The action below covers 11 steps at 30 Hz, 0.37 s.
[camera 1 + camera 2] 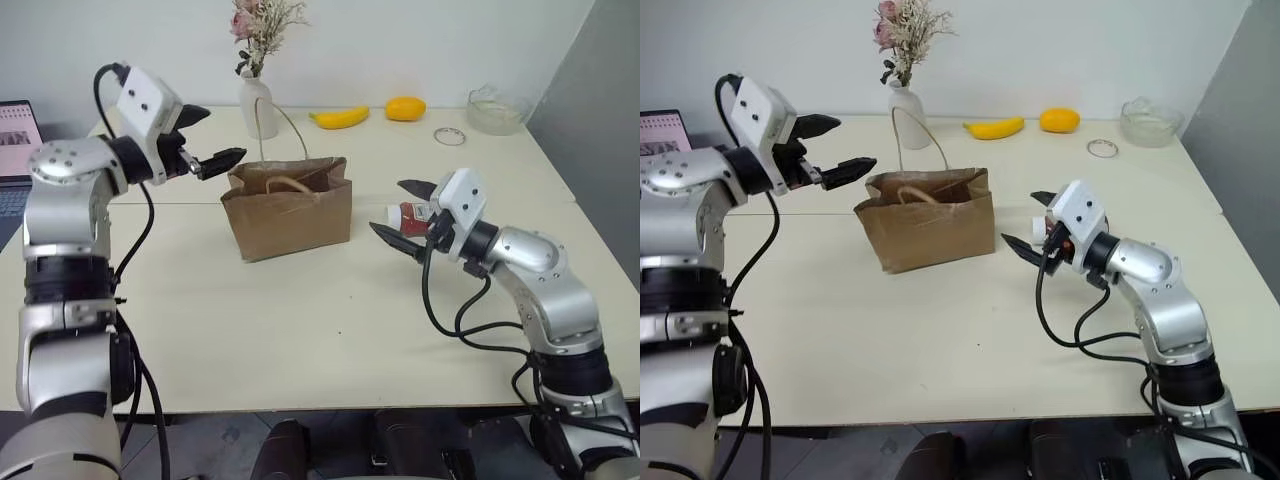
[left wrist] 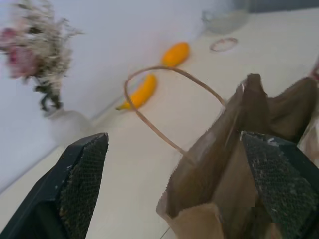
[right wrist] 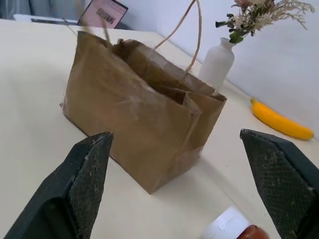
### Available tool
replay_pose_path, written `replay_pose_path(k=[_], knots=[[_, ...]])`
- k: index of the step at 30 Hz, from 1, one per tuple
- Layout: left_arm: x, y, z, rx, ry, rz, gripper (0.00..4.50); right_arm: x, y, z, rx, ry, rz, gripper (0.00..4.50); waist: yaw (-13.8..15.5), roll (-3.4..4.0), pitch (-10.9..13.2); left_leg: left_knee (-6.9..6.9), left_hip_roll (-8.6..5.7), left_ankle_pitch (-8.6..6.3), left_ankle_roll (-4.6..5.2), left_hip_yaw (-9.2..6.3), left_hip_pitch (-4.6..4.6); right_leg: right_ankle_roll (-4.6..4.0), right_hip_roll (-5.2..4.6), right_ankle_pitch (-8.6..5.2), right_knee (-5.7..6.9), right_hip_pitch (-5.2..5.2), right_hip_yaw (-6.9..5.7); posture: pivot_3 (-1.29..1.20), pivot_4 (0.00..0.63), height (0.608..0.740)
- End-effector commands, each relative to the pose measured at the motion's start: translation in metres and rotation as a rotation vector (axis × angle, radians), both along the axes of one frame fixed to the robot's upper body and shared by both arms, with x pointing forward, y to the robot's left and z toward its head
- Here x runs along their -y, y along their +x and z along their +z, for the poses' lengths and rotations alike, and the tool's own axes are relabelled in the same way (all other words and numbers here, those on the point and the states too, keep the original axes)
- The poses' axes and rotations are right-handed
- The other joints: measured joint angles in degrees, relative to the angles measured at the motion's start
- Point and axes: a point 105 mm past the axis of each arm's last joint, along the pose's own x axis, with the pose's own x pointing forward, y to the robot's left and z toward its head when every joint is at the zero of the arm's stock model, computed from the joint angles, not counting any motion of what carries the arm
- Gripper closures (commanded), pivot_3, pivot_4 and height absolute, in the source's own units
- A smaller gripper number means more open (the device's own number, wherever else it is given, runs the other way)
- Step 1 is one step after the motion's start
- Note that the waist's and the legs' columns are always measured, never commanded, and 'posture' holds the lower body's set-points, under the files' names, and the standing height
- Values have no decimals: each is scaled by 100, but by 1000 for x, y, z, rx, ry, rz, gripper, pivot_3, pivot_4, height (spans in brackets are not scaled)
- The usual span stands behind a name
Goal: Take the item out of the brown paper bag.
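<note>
R gripper (image 1: 405, 213) sits nearest, well above the table (image 1: 300, 330), fingers wide apart, clamped on nothing. The item (image 1: 408, 215), red w/ a white end, lies on the table below and beyond those fingers, out of the bag; can't tell if either finger touches it. In the R wrist view it shows at the lower edge (image 3: 234, 226), just inside one finger. No label readable on it.

Bag (image 1: 288, 205) stands upright mid-table, well apart from the item, to its left. Top is open and crumpled; one cord handle (image 1: 290, 125) arcs up, the other lies folded into the mouth. No print on the paper.

L gripper (image 1: 208, 135) hangs level just beside the bag's upper left edge, fingers spread wide, empty. One fingertip (image 1: 228, 157) is close to the rim; contact can't be told.

Further back: white vase (image 1: 257, 105) w/ dried flowers behind the bag, then banana (image 1: 340, 118), orange fruit (image 1: 405, 108), a small ring (image 1: 450, 136), a glass bowl (image 1: 497, 110) near the far right corner. Laptop (image 1: 15, 140) at far left; screen text unreadable.
</note>
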Motion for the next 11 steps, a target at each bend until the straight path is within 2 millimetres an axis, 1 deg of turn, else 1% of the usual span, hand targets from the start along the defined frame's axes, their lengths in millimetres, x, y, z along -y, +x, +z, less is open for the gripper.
replay_pose_path(k=[1,2,3,4,6,9,11], knots=[[-11,-24,6,121,-122,144,36,16,0,2,62,106,-147,238,8,0,0,0,-2,0,0,0,5,0,-4,0,-2,7,-1,0,150,740],[-10,-30,-10,85,-185,163,36,21,4,-8,49,109,-217,238,11,1,-2,2,-4,0,-1,0,9,0,-7,0,0,11,-1,0,150,740],[-6,-37,-27,50,-199,179,36,22,3,-16,57,88,-246,238,15,-1,-3,-1,-4,0,-1,1,12,0,-9,0,-5,14,1,0,150,740],[3,-45,-41,36,-182,166,36,22,2,-25,49,70,-242,238,15,-1,-3,2,-7,0,-2,2,15,0,-12,0,-1,18,1,0,150,740],[15,-56,-68,-10,-233,188,36,28,4,-32,60,84,-281,238,16,-3,-4,1,-10,1,-2,7,15,1,-13,0,-7,18,8,0,150,740],[24,-68,-97,-41,-275,237,36,38,10,-32,53,167,-347,238,31,-9,-7,4,-12,2,-4,6,14,2,-15,1,-9,20,6,0,150,740],[30,-73,-103,-24,-259,237,36,38,11,-37,22,179,-339,238,32,-10,-8,4,-11,3,-4,2,19,2,-11,1,-5,23,4,0,150,740]])
